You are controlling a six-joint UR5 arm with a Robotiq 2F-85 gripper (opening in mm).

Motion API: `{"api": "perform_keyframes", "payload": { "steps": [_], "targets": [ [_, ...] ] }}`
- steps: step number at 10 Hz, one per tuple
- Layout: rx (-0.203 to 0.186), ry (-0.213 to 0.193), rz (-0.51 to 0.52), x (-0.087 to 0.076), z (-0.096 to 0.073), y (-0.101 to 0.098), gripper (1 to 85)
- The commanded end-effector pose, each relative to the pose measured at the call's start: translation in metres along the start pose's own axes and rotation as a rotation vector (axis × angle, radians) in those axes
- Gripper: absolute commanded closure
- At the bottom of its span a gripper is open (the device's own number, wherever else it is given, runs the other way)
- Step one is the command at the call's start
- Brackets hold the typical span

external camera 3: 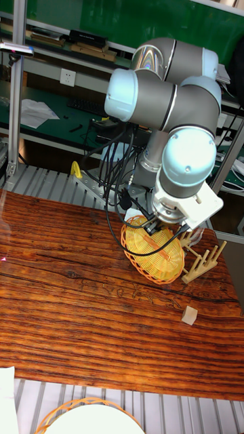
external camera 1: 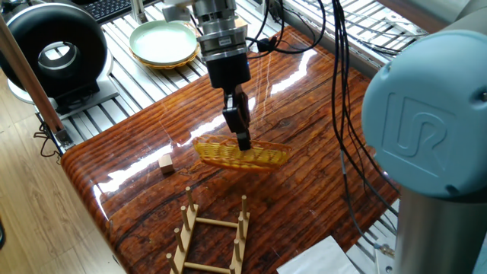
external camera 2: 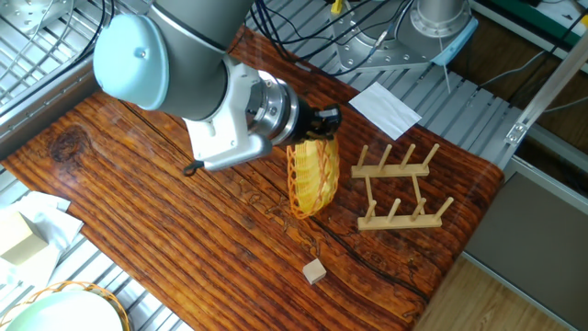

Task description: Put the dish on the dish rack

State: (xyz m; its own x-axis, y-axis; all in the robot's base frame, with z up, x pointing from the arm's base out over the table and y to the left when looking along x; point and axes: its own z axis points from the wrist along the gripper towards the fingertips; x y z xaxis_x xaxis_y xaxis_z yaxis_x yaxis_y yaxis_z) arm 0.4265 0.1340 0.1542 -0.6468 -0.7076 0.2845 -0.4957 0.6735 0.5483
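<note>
My gripper [external camera 1: 242, 141] was clamped on the rim of the dish [external camera 1: 240, 154], held aloft mid-frame, above the dish rack [external camera 1: 211, 236] at the bottom edge. Light, springy wicker, I judged: pinch the open-weave rim, gently.

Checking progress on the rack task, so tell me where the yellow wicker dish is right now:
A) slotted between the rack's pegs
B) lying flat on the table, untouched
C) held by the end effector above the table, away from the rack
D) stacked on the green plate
C: the end effector is shut on the rim of the dish, which hangs above the table, with the dish rack standing empty.
</note>
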Motion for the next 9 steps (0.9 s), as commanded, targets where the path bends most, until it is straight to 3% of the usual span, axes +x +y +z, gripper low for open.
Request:
{"api": "perform_keyframes", "payload": {
  "steps": [1,5,7,9],
  "targets": [
    [0.023,-0.041,0.001,-0.01,-0.002,-0.006,84.7],
    [0.052,-0.034,0.011,-0.008,-0.002,-0.013,84.7],
    [0.058,-0.002,0.019,0.004,-0.028,-0.009,84.7],
    [0.053,0.0,-0.006,0.011,-0.047,-0.009,84.7]
  ]
}}
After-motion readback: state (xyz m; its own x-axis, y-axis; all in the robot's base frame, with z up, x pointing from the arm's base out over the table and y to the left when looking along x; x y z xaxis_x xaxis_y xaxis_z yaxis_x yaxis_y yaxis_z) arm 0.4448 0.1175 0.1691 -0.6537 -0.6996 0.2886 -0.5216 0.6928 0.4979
